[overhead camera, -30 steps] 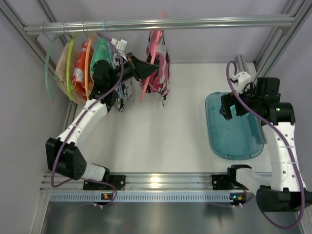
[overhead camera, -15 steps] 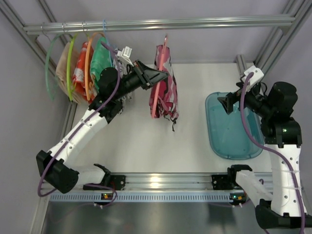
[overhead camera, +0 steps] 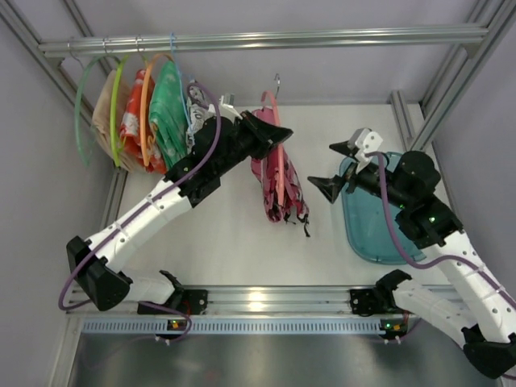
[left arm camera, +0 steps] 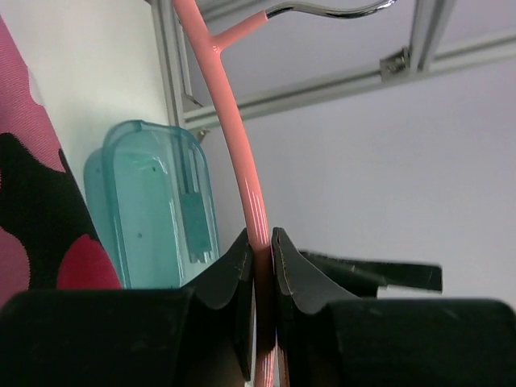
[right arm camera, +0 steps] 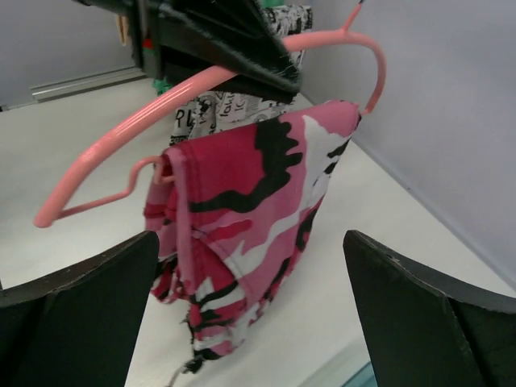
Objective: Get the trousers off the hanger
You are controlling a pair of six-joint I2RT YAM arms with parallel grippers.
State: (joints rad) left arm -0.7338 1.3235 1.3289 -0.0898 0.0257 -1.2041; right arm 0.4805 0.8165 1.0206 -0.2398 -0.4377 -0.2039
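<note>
The salmon-pink hanger [overhead camera: 272,103] is off the rail and held in the air, with my left gripper [overhead camera: 272,134] shut on its arc. In the left wrist view the arc [left arm camera: 240,145] runs up from between the fingers [left arm camera: 262,246] to the metal hook. The pink camouflage trousers [overhead camera: 284,184] hang folded over the hanger's lower bar above the table. My right gripper [overhead camera: 332,168] stands open just to their right, pointing at them. In the right wrist view the trousers [right arm camera: 250,201] hang ahead of the wide-open gripper [right arm camera: 250,250], untouched, under the hanger [right arm camera: 121,133].
A teal bin [overhead camera: 395,234] lies on the table at the right, under the right arm. A metal rail [overhead camera: 266,39] crosses the back. At its left end hang several garments on orange and green hangers [overhead camera: 153,113]. Frame posts stand at both sides.
The left arm has lifted the hanger with the trousers off the rail and carried it right and nearer. The right arm has swung left from over the bin towards the trousers.
</note>
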